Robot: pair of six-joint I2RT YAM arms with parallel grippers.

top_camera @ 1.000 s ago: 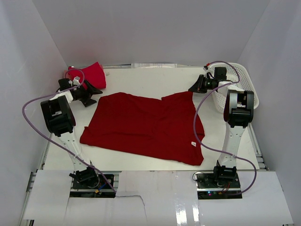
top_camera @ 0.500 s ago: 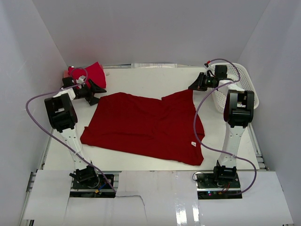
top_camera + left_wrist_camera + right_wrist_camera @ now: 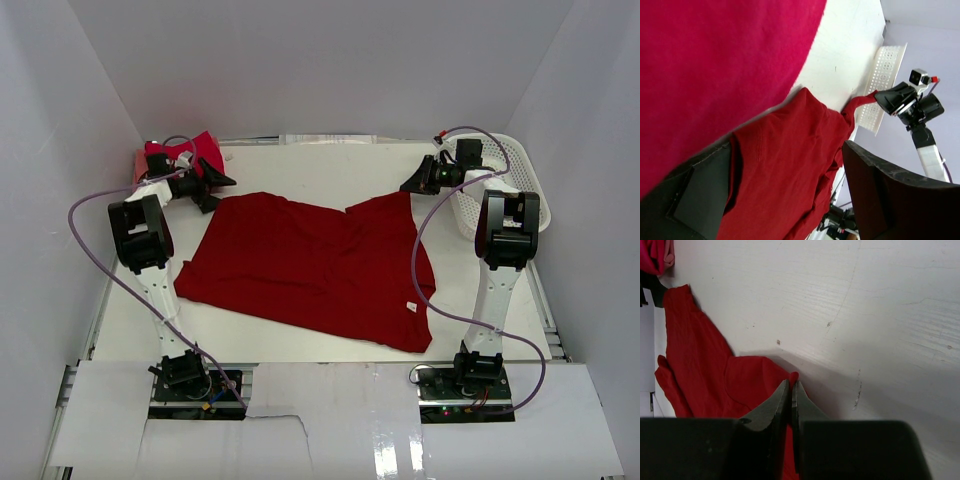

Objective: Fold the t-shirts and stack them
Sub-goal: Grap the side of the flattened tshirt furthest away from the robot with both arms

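Cloth lies nearest: a dark red t-shirt [image 3: 310, 265] is spread out, somewhat rumpled, across the middle of the desk [image 3: 300, 160], its hem towards the arm bases. A small white tag [image 3: 410, 306] shows by its near right corner. The tag is too small to read, and no other writing or brand is visible. Farther back, the right gripper [image 3: 408, 188] has its fingers closed on the shirt's far right corner. The left gripper [image 3: 216, 183] hangs at the far left corner with fingers spread wide, holding nothing. Beyond it, in the desk's far left corner, sits a folded stack of red and pink shirts [image 3: 195, 155]. A white lattice basket [image 3: 522, 160] stands far right. By my reading some shirts are folded and stacked already, and this shirt is only being laid out.
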